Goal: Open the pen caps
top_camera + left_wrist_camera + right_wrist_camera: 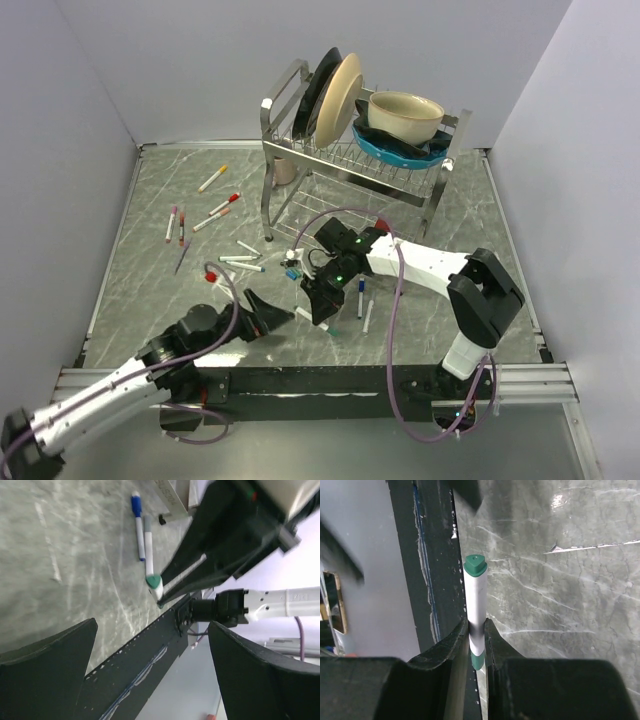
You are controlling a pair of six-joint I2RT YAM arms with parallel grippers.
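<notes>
Right gripper [477,630]: jaws clamped on the barrel of a white pen [476,600], centre of the wrist view.
Green cap [475,565]: seated on the pen's lower end, below the fingers.
Left gripper [152,625]: jaws wide apart, holding nothing, facing the end opposite the cap.
Other pens [225,204]: scattered on the table [150,260], upper left in the overhead view.

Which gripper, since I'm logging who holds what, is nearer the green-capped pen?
Right. The right gripper is shut on the green-capped pen at its barrel; the left gripper is open, facing the end opposite the green cap without touching it.
</notes>
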